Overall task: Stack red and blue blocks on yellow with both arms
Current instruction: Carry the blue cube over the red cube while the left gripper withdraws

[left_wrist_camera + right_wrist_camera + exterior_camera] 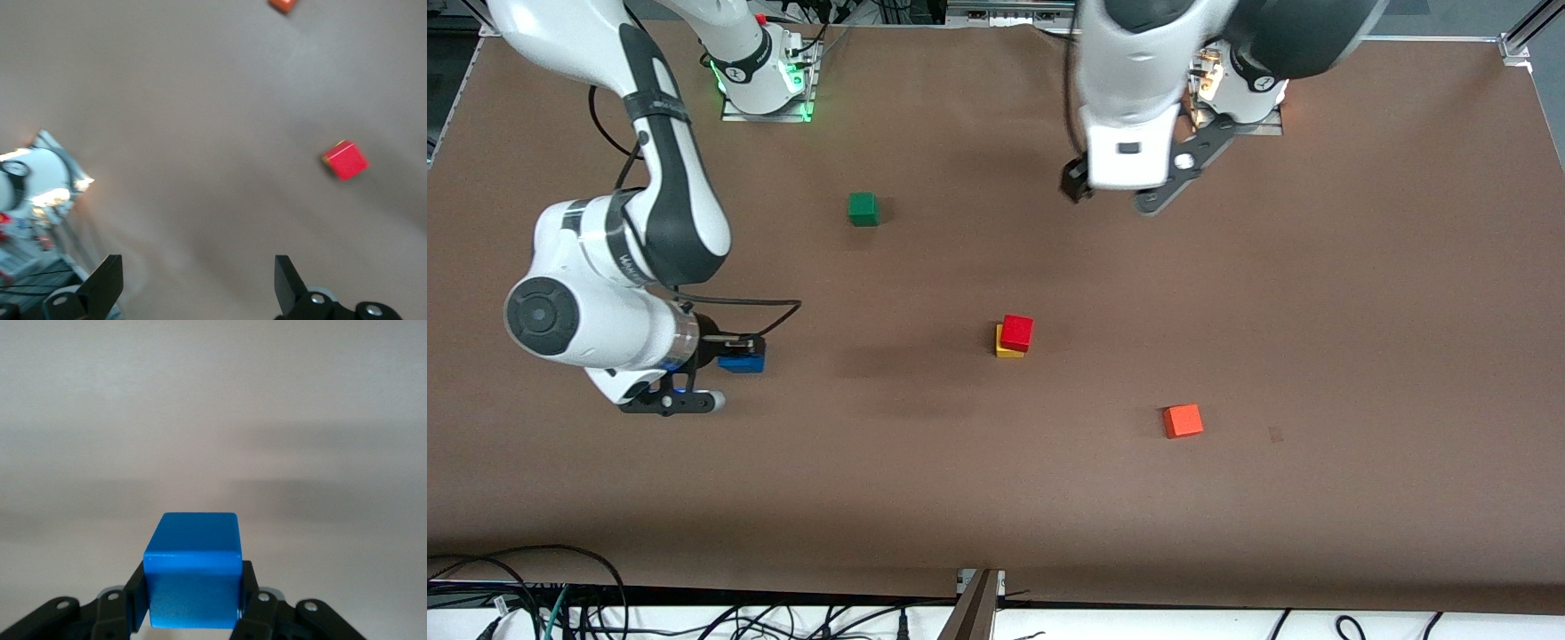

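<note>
The red block (pixel 1016 332) sits on top of the yellow cube (pixel 1005 350) near the table's middle; in the left wrist view the red block (pixel 345 160) shows with a sliver of yellow under it. My right gripper (pixel 740 354) is shut on the blue block (pixel 742 360) toward the right arm's end of the table, level with the stack. Its fingers (pixel 135 597) press both sides of the blue block (pixel 193 570), lifted above the bare table. My left gripper (pixel 198 283) hangs open and empty, high over the table close to its own base (pixel 1240 89).
A green cube (pixel 863 209) lies farther from the front camera, between the two bases. An orange cube (pixel 1183 420) lies nearer the front camera, toward the left arm's end. Cables run along the table's front edge (pixel 978 594).
</note>
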